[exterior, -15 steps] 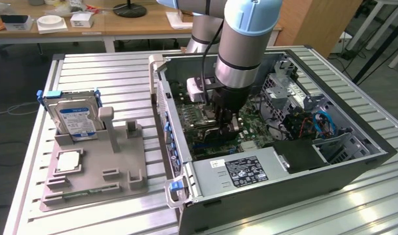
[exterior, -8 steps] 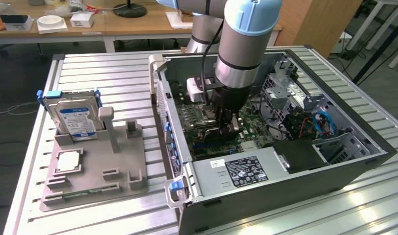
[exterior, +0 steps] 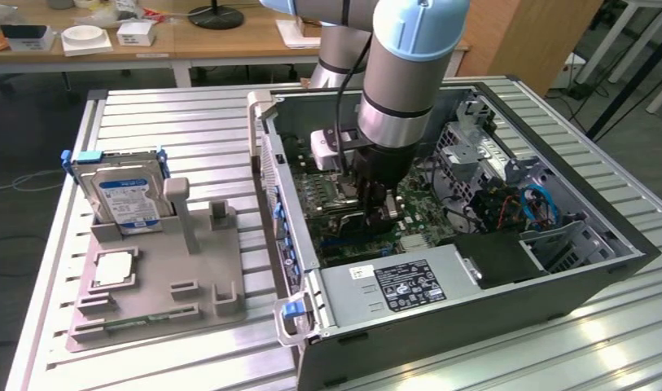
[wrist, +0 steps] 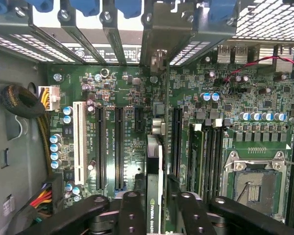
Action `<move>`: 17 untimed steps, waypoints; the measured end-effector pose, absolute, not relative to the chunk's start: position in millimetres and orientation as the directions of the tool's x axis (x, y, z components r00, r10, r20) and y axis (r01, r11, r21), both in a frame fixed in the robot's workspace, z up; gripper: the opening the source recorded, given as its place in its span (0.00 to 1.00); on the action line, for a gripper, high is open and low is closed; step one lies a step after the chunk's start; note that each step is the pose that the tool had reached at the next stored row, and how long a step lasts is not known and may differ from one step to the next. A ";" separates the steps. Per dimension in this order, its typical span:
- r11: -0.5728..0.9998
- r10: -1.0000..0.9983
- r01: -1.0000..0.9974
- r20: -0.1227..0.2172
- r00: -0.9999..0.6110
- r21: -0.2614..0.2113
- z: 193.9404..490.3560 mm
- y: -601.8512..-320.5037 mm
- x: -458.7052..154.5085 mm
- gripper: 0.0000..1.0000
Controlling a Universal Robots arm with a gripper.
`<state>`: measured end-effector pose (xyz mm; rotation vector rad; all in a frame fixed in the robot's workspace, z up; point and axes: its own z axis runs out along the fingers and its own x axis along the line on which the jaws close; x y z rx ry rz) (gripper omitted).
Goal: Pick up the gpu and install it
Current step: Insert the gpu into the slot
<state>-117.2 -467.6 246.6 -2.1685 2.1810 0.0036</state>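
**GPU held edge-on over the slots**

You've got the gripper (wrist: pixel 154 208) down inside the open PC case (exterior: pixel 591 269), centre of the exterior frame, with the arm (exterior: pixel 401 73) coming in from the top. In the wrist view the jaws are pinching the gpu (wrist: pixel 154 171) from both sides; the card sits edge-on between them at bottom centre, with a strip of white lettering showing on it.

The relation that matters: the card's long axis runs up the wrist frame, away from the jaws toward the rear bracket openings (wrist: pixel 112 39) at the top. That looks parallel to the black expansion slots (wrist: pixel 118 147) on the motherboard (wrist: pixel 264 98). The card lies between the slot pair to its left and the long slot (wrist: pixel 177 142) just to its right. I can't tell which one it's lined up with, or whether its edge is touching the board yet.

On the bench (exterior: pixel 146 114), at the exterior frame's left, the hard drive (exterior: pixel 128 199) stands upright in the grey parts tray (exterior: pixel 200 285).
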 end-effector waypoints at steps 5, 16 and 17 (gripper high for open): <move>0.007 -0.999 -0.999 -0.048 -0.005 -0.044 247.1 -467.7 -117.3 0.34; 0.007 -0.999 -0.999 -0.048 -0.005 -0.044 247.0 -467.7 -117.2 0.58; 0.007 -0.999 -0.999 -0.048 -0.005 -0.044 247.0 -467.7 -117.3 0.64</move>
